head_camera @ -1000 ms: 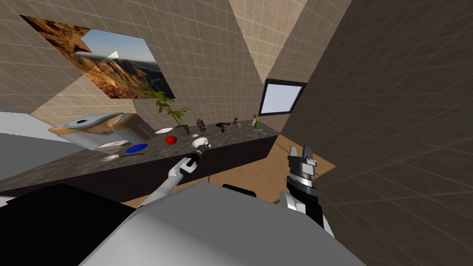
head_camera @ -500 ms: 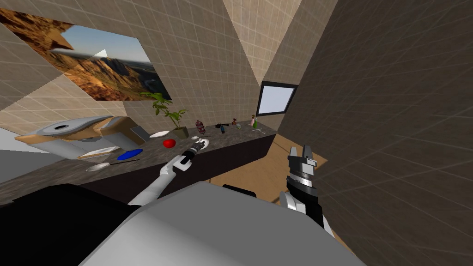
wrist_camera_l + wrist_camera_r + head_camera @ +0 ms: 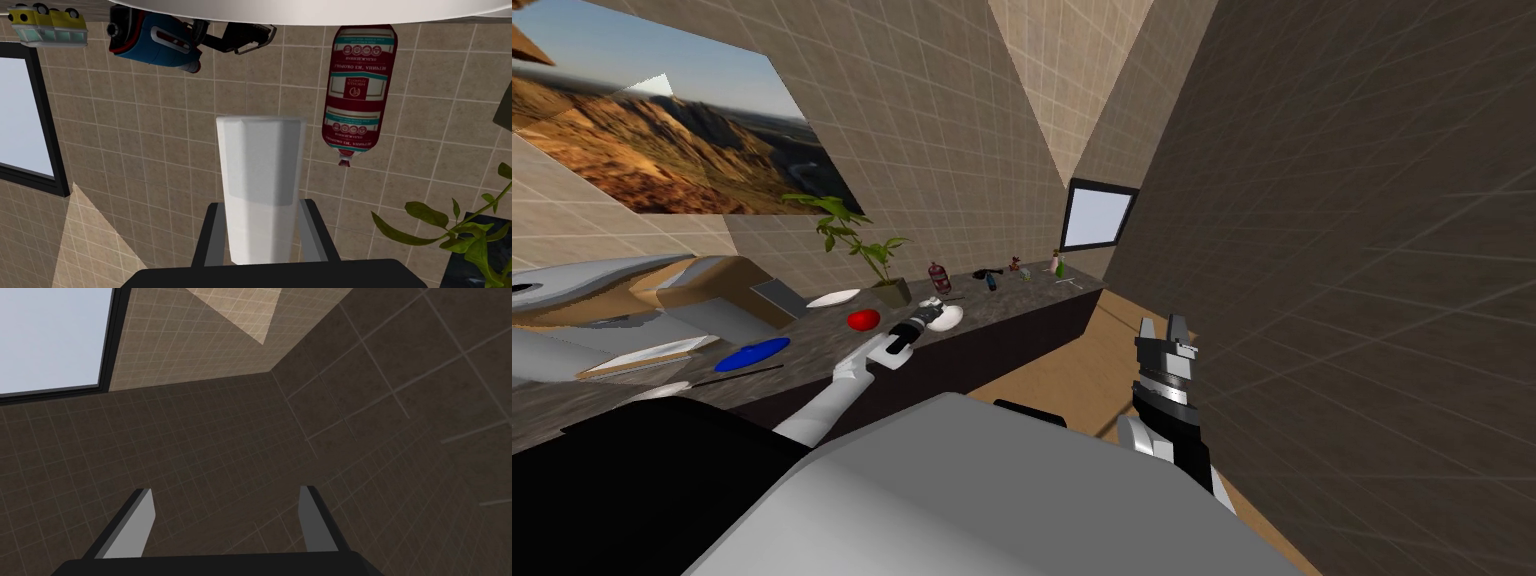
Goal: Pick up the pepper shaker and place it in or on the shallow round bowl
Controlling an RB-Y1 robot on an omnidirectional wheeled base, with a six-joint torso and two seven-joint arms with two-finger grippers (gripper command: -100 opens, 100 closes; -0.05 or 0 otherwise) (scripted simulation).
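Tabletop [image 3: 812, 340], left to right: blue plate [image 3: 752, 352], red round item [image 3: 862, 320], then left hand [image 3: 260, 204] pinching the pepper shaker [image 3: 260, 165]. The shaker is plain white and faceted, with a finger pressed on each side. Shallow white bowl [image 3: 950, 318] sits just past the shaker's tip, right beside the hand; can't tell if they touch. Dark red printed pack [image 3: 357, 90] stands behind the bowl, near the tiled wall. Right hand [image 3: 1162, 325] is well apart, by the dark wall, fingers spread.
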